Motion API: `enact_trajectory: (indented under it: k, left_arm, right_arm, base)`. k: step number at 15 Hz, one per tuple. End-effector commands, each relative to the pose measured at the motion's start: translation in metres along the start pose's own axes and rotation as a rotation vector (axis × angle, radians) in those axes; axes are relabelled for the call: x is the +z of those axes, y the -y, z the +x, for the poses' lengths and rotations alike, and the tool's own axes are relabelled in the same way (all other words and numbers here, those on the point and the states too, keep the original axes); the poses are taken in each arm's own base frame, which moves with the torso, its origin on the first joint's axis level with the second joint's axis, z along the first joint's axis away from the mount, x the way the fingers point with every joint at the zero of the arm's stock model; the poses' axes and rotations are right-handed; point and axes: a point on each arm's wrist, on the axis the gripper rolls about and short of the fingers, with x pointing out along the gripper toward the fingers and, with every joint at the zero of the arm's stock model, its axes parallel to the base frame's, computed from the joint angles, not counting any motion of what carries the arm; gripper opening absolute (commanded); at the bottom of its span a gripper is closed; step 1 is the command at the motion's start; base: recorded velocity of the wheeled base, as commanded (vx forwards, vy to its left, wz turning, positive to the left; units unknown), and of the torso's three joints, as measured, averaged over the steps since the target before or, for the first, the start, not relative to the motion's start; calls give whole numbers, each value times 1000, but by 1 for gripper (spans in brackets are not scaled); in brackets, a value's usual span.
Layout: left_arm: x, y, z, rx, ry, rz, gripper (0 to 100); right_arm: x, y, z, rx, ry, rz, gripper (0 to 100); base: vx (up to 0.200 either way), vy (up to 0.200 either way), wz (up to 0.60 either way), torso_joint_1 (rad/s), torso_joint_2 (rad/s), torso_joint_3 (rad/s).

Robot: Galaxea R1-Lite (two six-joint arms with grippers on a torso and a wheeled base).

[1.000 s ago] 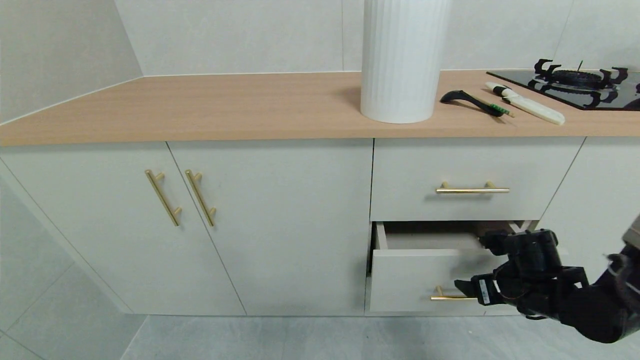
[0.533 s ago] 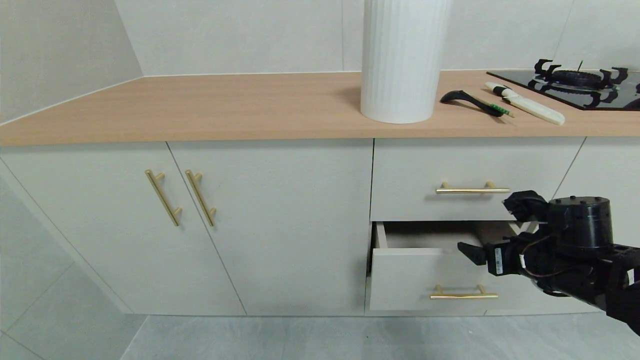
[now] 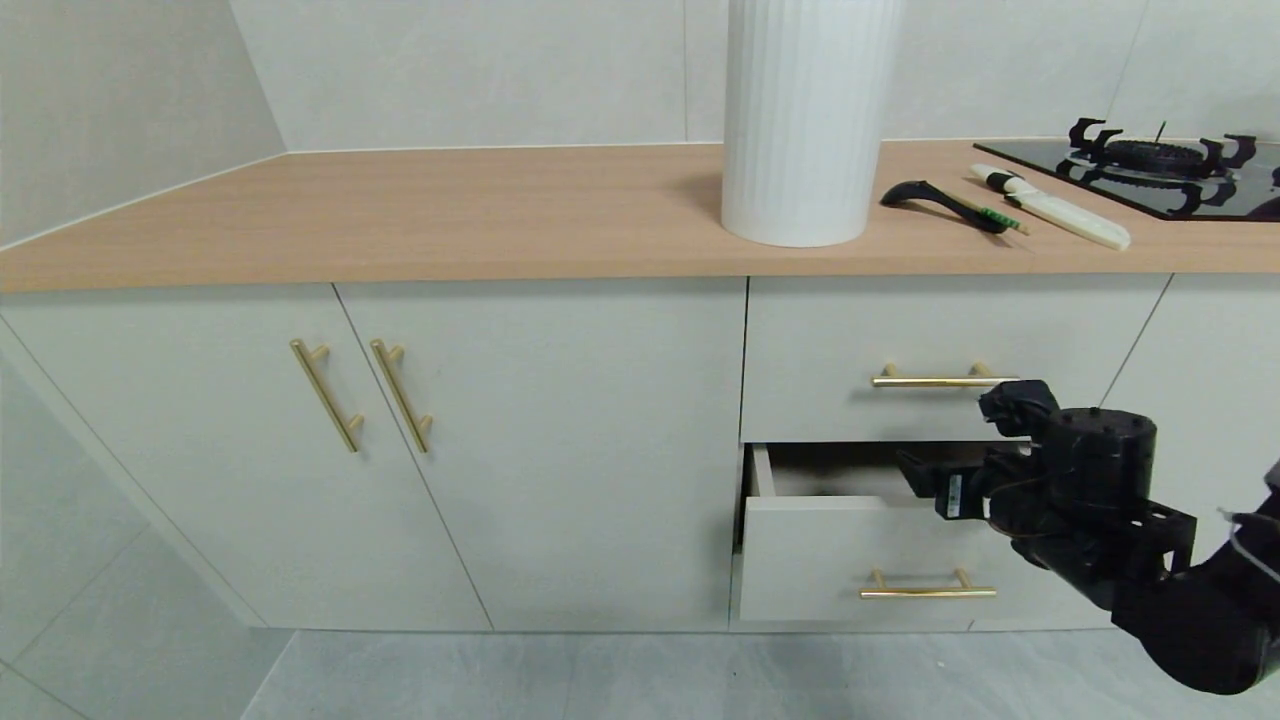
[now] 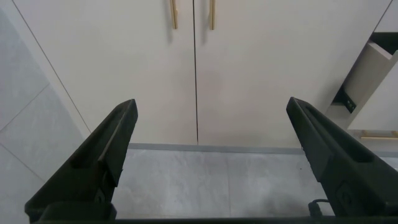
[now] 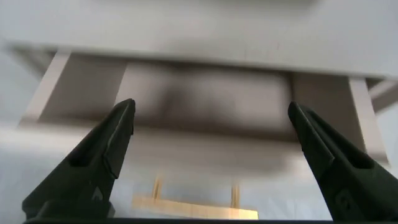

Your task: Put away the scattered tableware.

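Note:
On the wooden countertop (image 3: 450, 210), to the right, lie a black spoon (image 3: 940, 203), a thin green-banded stick (image 3: 1000, 218) and a white-handled knife (image 3: 1050, 215). Below them the lower drawer (image 3: 850, 545) stands slightly pulled out, its gold handle (image 3: 928, 590) free. My right gripper (image 3: 950, 432) is open just in front of the drawer's gap, above its front panel; in the right wrist view the gripper (image 5: 210, 109) faces that dark opening (image 5: 205, 93). My left gripper (image 4: 211, 106) is open, low down, facing the cabinet doors (image 4: 196, 62) and the floor.
A tall white ribbed cylinder (image 3: 800, 120) stands on the counter left of the utensils. A black gas hob (image 3: 1150, 165) is at the far right. The upper drawer (image 3: 940, 340) is closed above the open one. Two cabinet doors with gold handles (image 3: 360, 395) sit to the left.
My right gripper has risen from the lower drawer's handle to the gap above the drawer front and shifted a little left. The drawer and the utensils stay put.

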Motion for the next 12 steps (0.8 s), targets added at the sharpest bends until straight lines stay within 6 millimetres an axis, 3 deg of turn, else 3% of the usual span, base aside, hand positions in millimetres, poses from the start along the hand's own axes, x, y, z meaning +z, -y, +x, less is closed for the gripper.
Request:
enact_trajectory:
  k: [1, 6, 12]
  left_arm:
    - [0, 0, 0, 0, 0, 0, 100]
    - [0, 0, 0, 1, 0, 0, 100]
    - [0, 0, 0, 0, -2, 0, 100]
  right_arm:
    - [-33, -3, 20, -31, -66, -21, 100]
    - [-36, -3, 18, -31, -87, -29, 100]
    - [-23, -5, -6, -3, -147, -49, 100]
  base:
    - [0, 0, 0, 0, 0, 0]
    - [0, 0, 0, 0, 0, 0]
    - [0, 0, 0, 0, 0, 0]
